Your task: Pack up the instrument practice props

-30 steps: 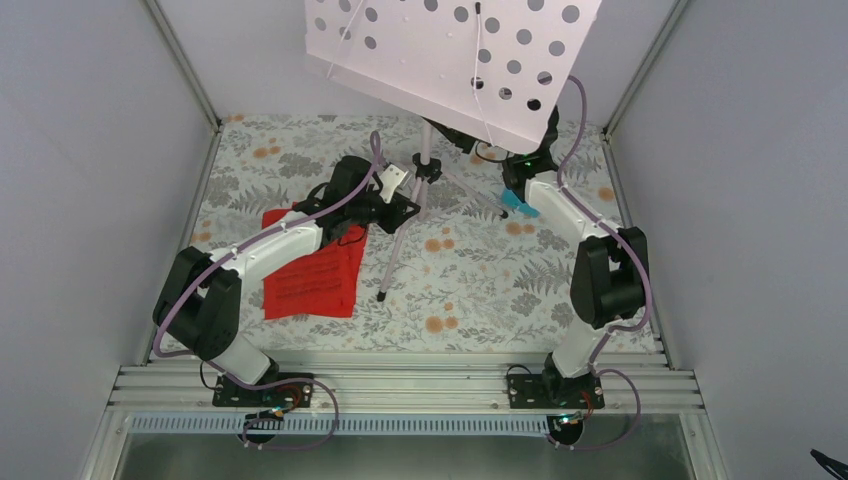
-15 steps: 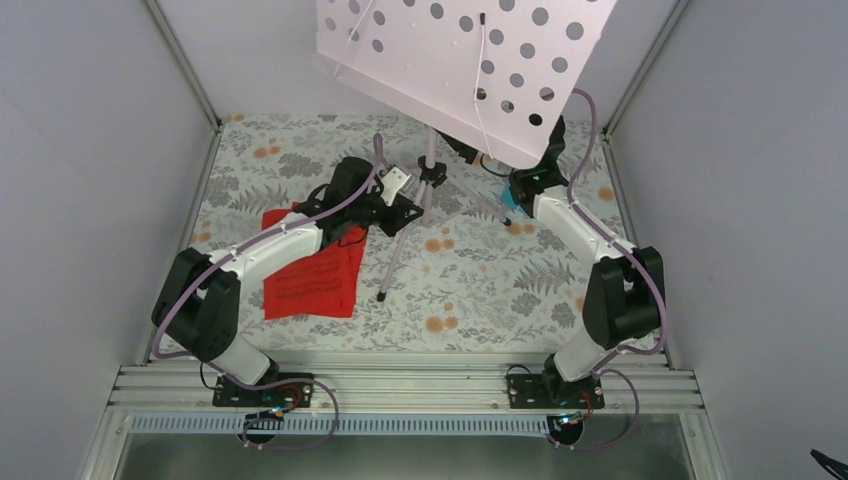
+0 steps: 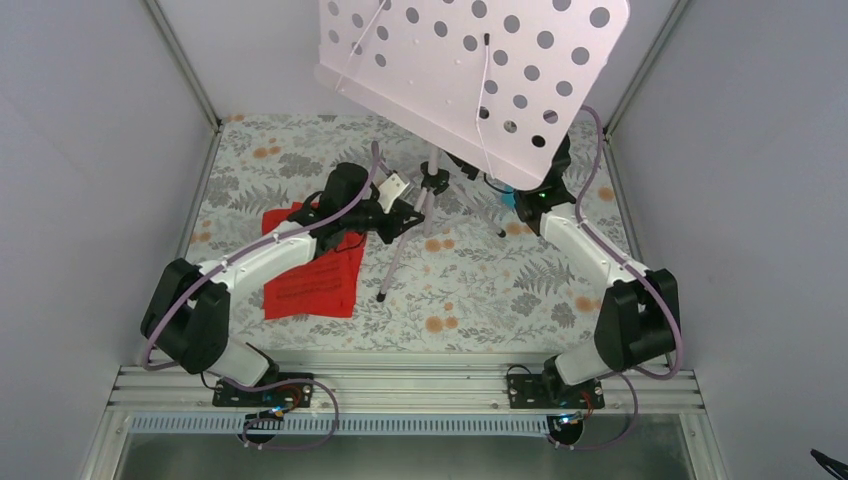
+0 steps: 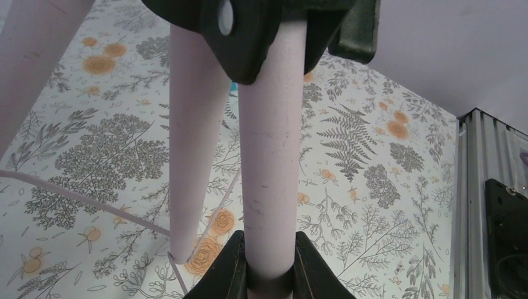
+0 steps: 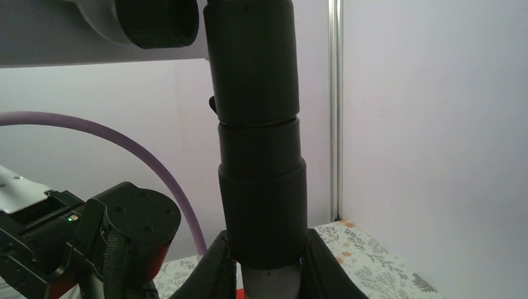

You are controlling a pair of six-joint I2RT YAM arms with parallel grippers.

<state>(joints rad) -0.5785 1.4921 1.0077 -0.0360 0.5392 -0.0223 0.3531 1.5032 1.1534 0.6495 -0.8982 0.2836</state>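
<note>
Quick notes on that last second. The red sheets sat flat on the table just left of the music stand, untouched as far as I could tell. Your left fingers were pinched narrow around the stand's pale tube, low down by the leg hub, same grip as a second before. What changed was higher up. The perforated desk moved a little toward the bottom of the top view, and your right hand moved with it. The right fingers stayed about as narrow over that second, and they were clamped on the black collar right under the desk.

So you'd got the stand in both hands, and I'd guess folding was next. The legs were still splayed and nothing was packed yet. The stand's long axis ran from its near foot up and away, leaning right, with the desk face tipped up toward the overhead camera. The metronome was a turquoise sliver just right of the stand's legs, mostly hidden.
</note>
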